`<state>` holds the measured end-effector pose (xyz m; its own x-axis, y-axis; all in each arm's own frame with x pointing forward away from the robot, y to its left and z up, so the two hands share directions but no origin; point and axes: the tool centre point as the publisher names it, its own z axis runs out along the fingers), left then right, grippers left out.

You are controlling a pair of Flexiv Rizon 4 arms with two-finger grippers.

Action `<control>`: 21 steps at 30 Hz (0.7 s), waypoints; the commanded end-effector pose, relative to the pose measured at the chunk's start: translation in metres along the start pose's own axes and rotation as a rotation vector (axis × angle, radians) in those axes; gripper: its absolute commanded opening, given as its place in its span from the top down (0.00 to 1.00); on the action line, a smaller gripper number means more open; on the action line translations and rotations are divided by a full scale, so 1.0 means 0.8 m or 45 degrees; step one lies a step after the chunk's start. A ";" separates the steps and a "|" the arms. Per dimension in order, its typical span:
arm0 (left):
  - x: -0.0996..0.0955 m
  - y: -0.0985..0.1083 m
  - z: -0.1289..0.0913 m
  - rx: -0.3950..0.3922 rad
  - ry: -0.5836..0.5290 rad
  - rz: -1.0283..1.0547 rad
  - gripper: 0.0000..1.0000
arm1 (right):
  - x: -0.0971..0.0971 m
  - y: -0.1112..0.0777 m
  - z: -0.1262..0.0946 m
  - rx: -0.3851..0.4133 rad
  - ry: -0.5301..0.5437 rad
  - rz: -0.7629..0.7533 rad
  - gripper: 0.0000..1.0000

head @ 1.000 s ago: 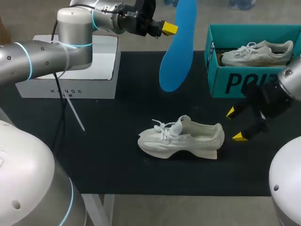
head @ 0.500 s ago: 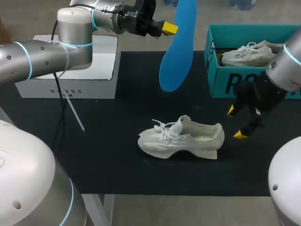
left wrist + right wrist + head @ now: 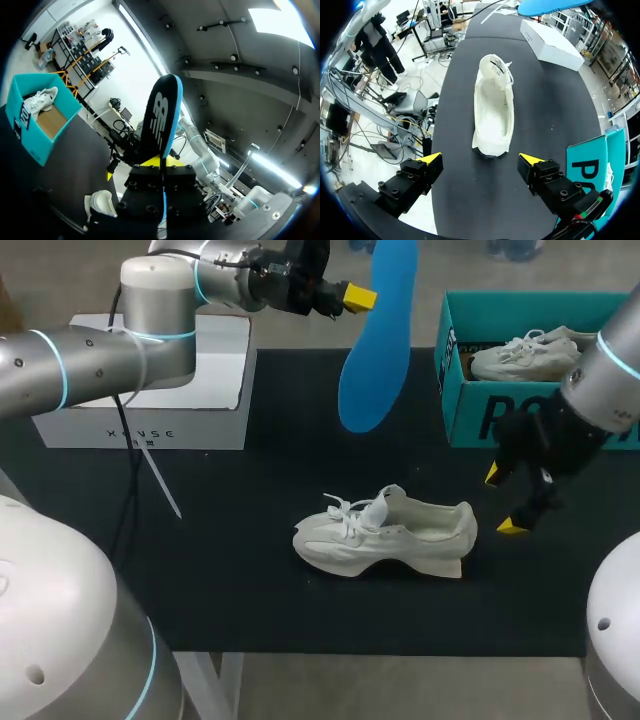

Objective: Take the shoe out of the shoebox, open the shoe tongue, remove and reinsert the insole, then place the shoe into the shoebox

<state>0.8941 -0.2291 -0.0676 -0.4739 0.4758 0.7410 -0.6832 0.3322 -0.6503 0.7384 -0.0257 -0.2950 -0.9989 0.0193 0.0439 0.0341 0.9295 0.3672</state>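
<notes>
Two grippers differ: the left gripper (image 3: 362,298) is clamped on the blue insole (image 3: 375,350), hanging at 12 o'clock from the white shoe (image 3: 385,532). The right gripper (image 3: 502,500) gapes wide, holding nothing, at its 3 o'clock. The teal shoebox (image 3: 470,420) sits at 1 o'clock.

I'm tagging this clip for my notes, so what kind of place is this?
Probably a robotics test bench: the left gripper holds a blue insole over a black table, the right gripper hangs open beside a white sneaker, and a teal shoebox stands on the table too.
</notes>
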 end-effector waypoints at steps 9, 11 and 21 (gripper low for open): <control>0.026 0.016 -0.003 -0.016 0.009 0.055 1.00 | 0.001 -0.001 0.000 -0.001 0.001 -0.001 0.00; 0.026 0.016 -0.003 -0.016 0.009 0.055 1.00 | 0.001 -0.001 0.000 -0.001 0.001 -0.001 0.00; 0.026 0.016 -0.003 -0.016 0.009 0.055 1.00 | 0.001 -0.001 0.000 -0.001 0.001 -0.001 0.00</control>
<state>0.8771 -0.2124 -0.0607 -0.4976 0.4957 0.7118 -0.6554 0.3227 -0.6829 0.7394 -0.0262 -0.2954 -0.9988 0.0176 0.0466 0.0336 0.9290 0.3686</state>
